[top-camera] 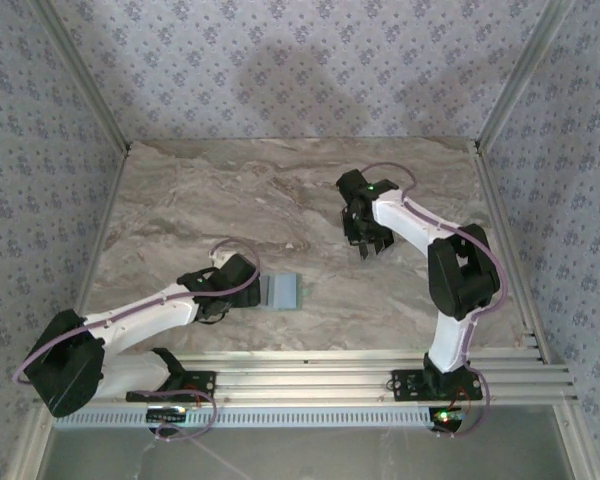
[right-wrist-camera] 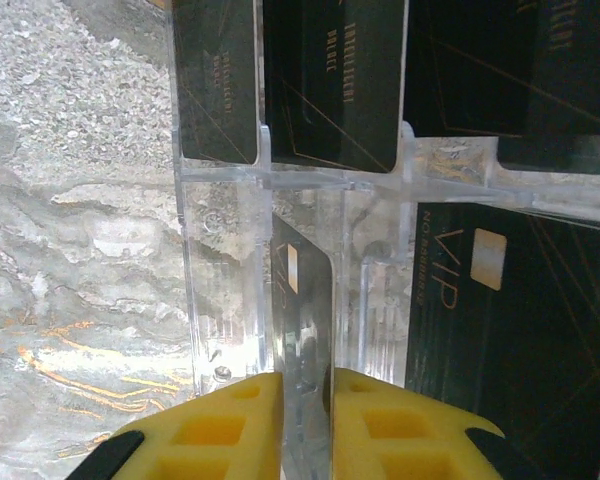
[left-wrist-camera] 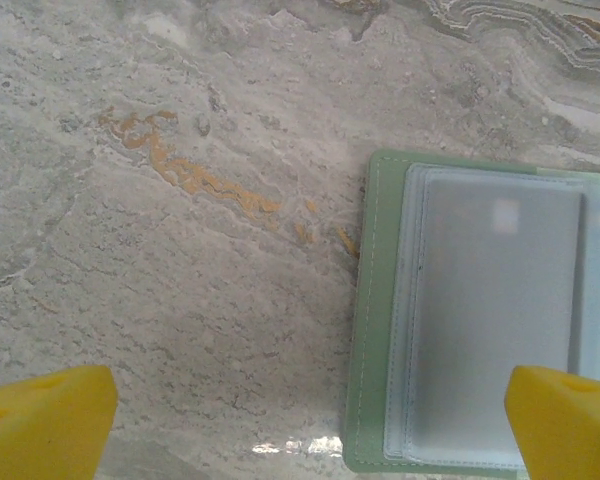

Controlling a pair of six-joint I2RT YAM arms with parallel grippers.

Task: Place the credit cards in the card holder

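Right gripper [right-wrist-camera: 305,390]: jaws part open around a card [right-wrist-camera: 302,300] that stands on edge in a clear rack [right-wrist-camera: 220,300], one yellow finger beside each face. The card is seen almost edge-on. Its long axis runs straight out from the jaws and its chip is towards the far end. Judged: the card is not yet gripped, and the next move is to close the jaws on it. The slot walls sit close beside it, so a skewed pull could snag. Holder [top-camera: 283,292]: lies flat and open on the table [left-wrist-camera: 180,250], clear sleeves facing up. From above it is near and to the left of the right gripper and well apart from it, so the carry runs back towards the bases and leftwards. Left gripper [left-wrist-camera: 305,430]: jaws spread wide, nothing between them. The holder lies to its right, with the right fingertip [left-wrist-camera: 570,420] over the sleeve's near corner; contact cannot be told. The holder's long axis runs away from these jaws. The left arm is much the nearer to the holder. Count: one holder and one rack. At least five cards can be made out: the one between the jaws, three across the far row, and one marked VIP at the right. The far right may hide a further overlapped card; this cannot be told.
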